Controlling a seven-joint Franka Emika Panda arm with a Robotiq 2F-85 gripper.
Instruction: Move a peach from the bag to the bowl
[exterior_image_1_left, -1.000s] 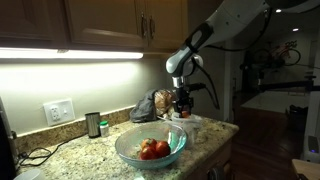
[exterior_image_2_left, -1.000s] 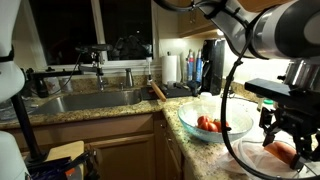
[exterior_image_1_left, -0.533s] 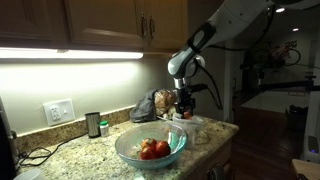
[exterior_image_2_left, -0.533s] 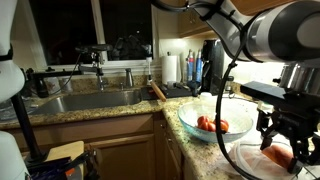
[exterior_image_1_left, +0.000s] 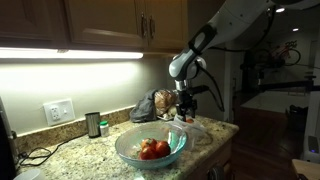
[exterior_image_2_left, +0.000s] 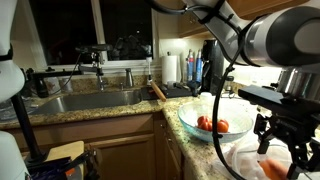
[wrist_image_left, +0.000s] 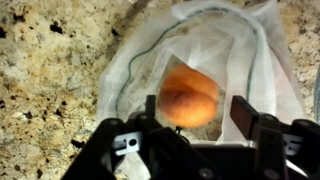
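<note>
A peach (wrist_image_left: 190, 95) lies inside an open white bag (wrist_image_left: 235, 45) on the granite counter. The bag also shows in both exterior views (exterior_image_1_left: 192, 125) (exterior_image_2_left: 250, 160), with the peach (exterior_image_2_left: 272, 170) partly visible low in one. My gripper (wrist_image_left: 197, 112) is open, its fingers straddling the peach just above the bag, with a gap on one side. It shows in both exterior views (exterior_image_1_left: 183, 108) (exterior_image_2_left: 283, 150). A clear glass bowl (exterior_image_1_left: 128, 150) (exterior_image_2_left: 190, 112) stands beside the bag and holds a few red-orange peaches (exterior_image_1_left: 152, 150) (exterior_image_2_left: 210, 125).
A brown bag (exterior_image_1_left: 145, 108) sits behind the bowl by the wall. A small dark jar (exterior_image_1_left: 93, 124) and a wall outlet (exterior_image_1_left: 59, 111) are further along. A sink (exterior_image_2_left: 90, 100) with faucet, bottles (exterior_image_2_left: 195, 70) and the counter edge are near the bowl.
My gripper has moved down toward the bag and the peach in it. The bowl and its peaches have not moved.
</note>
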